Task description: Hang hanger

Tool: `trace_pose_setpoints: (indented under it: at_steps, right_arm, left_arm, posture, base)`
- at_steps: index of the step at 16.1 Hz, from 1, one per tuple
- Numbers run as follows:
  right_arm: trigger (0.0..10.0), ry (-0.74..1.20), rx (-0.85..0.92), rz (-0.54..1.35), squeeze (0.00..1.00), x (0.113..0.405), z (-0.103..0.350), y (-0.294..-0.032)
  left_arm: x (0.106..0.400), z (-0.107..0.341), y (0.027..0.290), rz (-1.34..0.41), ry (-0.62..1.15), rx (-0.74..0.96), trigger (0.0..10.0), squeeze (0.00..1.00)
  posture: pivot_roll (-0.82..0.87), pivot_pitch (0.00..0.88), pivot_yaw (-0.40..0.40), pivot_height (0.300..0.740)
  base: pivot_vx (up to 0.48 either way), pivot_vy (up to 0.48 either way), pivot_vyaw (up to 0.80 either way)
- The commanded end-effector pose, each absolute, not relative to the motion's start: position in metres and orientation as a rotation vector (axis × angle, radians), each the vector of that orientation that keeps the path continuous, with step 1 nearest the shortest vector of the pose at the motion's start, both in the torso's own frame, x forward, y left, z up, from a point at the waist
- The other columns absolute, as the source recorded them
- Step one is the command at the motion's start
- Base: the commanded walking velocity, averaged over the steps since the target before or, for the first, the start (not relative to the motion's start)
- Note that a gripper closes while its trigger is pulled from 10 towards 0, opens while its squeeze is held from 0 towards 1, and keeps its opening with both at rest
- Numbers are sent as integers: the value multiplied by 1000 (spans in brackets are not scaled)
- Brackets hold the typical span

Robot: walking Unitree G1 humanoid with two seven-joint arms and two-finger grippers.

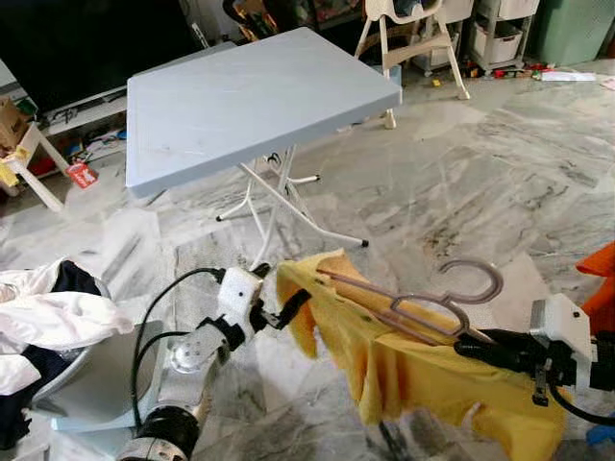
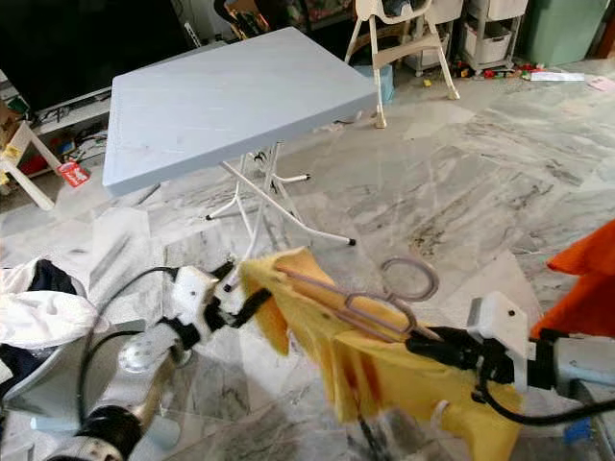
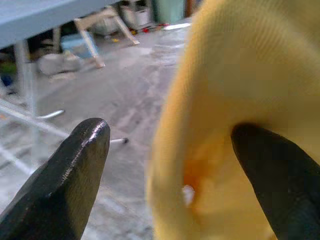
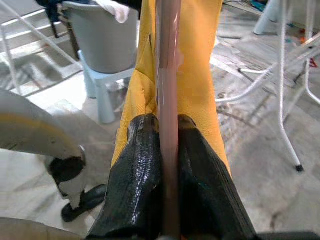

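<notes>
Marble floor, pale blue folding worktop [image 1: 250, 101] ahead. Right hand [image 1: 480, 344] clenched on pink plastic hanger [image 1: 423, 307] carrying yellow cloth garment [image 1: 404, 370]; left hand [image 1: 288, 309] released at the garment's far end. Advice: keep hook upright.

A pale blue folding counter [image 1: 240, 96] stands on white crossed legs in the upper middle of the frame. Under it spreads grey-veined marble floor [image 1: 480, 202]. At lower left, a grey basket [image 1: 86, 384] of clothes rests on a small pale blue stool.

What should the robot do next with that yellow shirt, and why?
Probably close the left gripper on the yellow shirt: its fingers are open around the cloth's edge, while the right gripper is shut on the hanger, where the shirt hangs unevenly.
</notes>
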State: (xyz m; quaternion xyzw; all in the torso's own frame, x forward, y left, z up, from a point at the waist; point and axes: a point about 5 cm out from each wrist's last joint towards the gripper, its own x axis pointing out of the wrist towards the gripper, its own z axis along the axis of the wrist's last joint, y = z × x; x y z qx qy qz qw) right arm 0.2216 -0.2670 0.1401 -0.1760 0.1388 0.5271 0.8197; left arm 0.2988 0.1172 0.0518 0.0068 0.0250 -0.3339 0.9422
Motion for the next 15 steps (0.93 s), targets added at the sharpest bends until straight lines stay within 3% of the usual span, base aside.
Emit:
trace_pose_setpoints:
  at_steps: [1,3,4,5,6,15]
  right_arm:
    - [10000,256,-376,1159,0,220,149,-263]
    - [10000,280,-371,1172,0,216,148,-265]
    - [10000,302,-369,1179,0,213,149,-268]
    - [10000,316,-377,1169,0,212,149,-271]
    - [10000,335,-391,1159,0,212,148,-275]
    - [10000,315,-438,1095,0,221,143,-278]
  left_arm:
    - [302,52,121,-683,67,7,10000,1000]
    - [302,53,114,-716,69,-5,10000,1000]
    - [301,53,109,-748,67,-24,0,1000]
    - [300,53,107,-777,67,-51,0,647]
    - [298,53,104,-805,67,-69,0,0]
    - [283,59,105,-968,71,-151,0,0]
  posture:
    - [-199,48,190,740]
    - [-204,47,191,740]
    - [-211,49,194,740]
    - [-215,49,195,740]
    - [-216,49,196,740]
    - [-200,39,189,740]
  base:
    - [0,0,0]
    - [0,0,0]
    - [0,0,0]
    - [0,0,0]
    - [0,0,0]
    - [0,0,0]
